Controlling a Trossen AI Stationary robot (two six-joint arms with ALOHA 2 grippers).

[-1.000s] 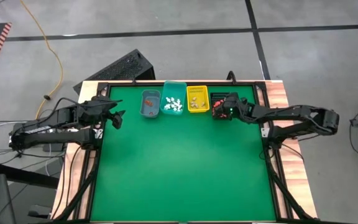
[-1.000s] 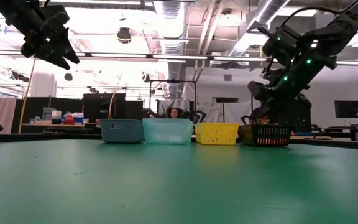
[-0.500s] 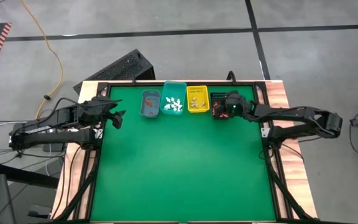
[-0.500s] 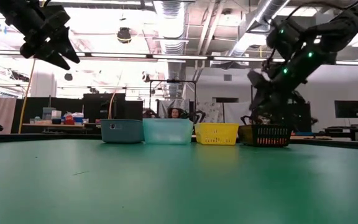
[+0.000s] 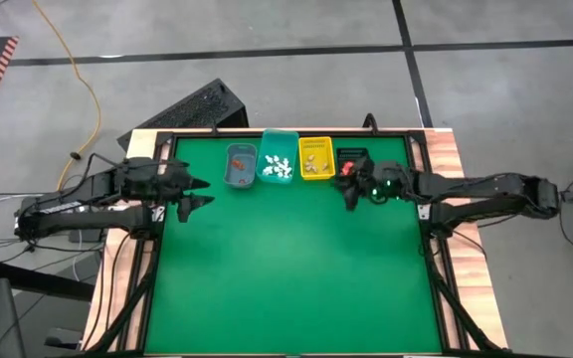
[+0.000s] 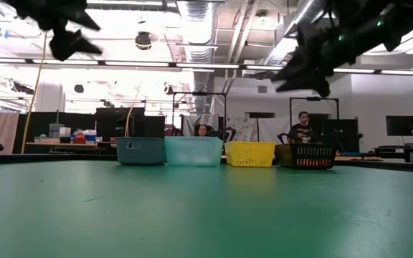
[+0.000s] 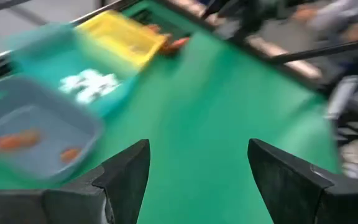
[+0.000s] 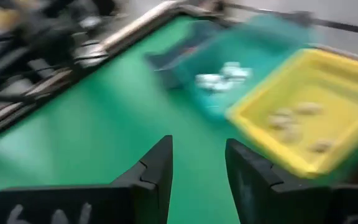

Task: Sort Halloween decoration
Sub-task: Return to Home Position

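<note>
Four bins [image 6: 249, 154] stood side by side along the far edge of the table [image 5: 286, 288], decoration pieces [image 5: 277, 167] lying inside each, with the left gripper [image 5: 204, 193] to the left of the row and the right gripper [image 5: 349, 193] just before its right end.

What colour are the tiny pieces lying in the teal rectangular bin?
White. The tiny pieces in the teal rectangular bin show best in the high view.
</note>
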